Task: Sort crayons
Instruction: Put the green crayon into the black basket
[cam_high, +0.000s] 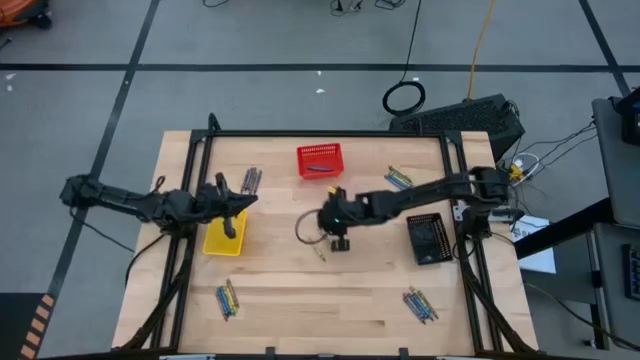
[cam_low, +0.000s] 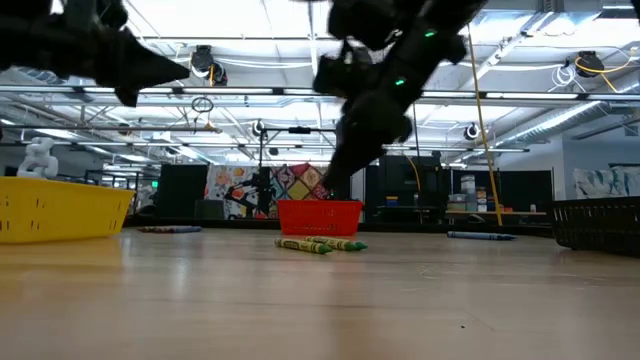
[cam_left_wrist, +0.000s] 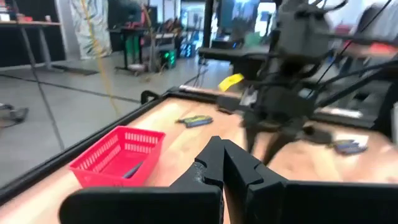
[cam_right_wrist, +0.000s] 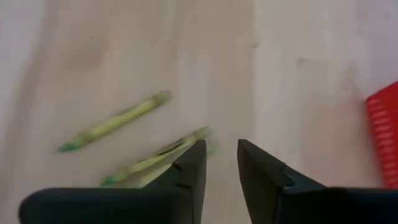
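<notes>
Wooden counter fills the near field, dark frame rail along its edges, wide bare strip across the front.

Left arm sits over the yellow basket near the left edge; left gripper has jaws pressed together, nothing in them. Red basket is ahead of those jaws by the back rail, one dark crayon inside.

Right gripper hangs mid-counter, jaws parted a little, nothing held. Three yellow-green crayons lie loose on the wood right under and just beside those jaws, one apart from the other two. Black basket is just in front of the right arm, close to the right rail.

Other crayon clusters: back left, back right, front left, front right, all but the back left one well apart from the jaws. Open wood between the jaws and the front clusters.
</notes>
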